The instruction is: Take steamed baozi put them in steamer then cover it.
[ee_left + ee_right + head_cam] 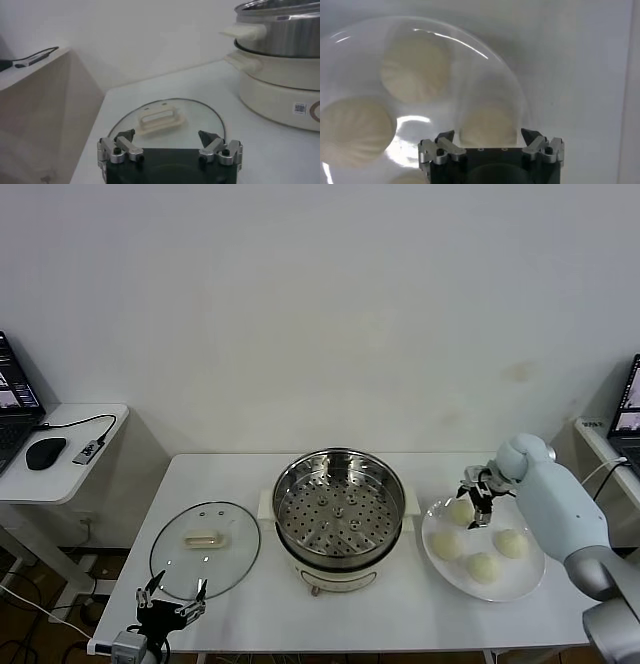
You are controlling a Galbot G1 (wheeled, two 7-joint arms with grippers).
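Note:
Four cream-white baozi lie on a white plate (520,582) at the right. My right gripper (477,506) is open, poised over the back-left baozi (460,511), which shows between its fingertips in the right wrist view (487,125). The other baozi (446,545) (483,566) (511,543) lie nearer the plate's front. The steel steamer (339,502) on its cream base stands at the table's middle, its perforated tray bare. The glass lid (205,546) with a cream handle lies flat at the left. My left gripper (171,602) is open and empty, raised at the table's front left.
A side desk (60,454) at the far left holds a mouse and a laptop. Another laptop stands at the far right edge. A cable lies on the left desk.

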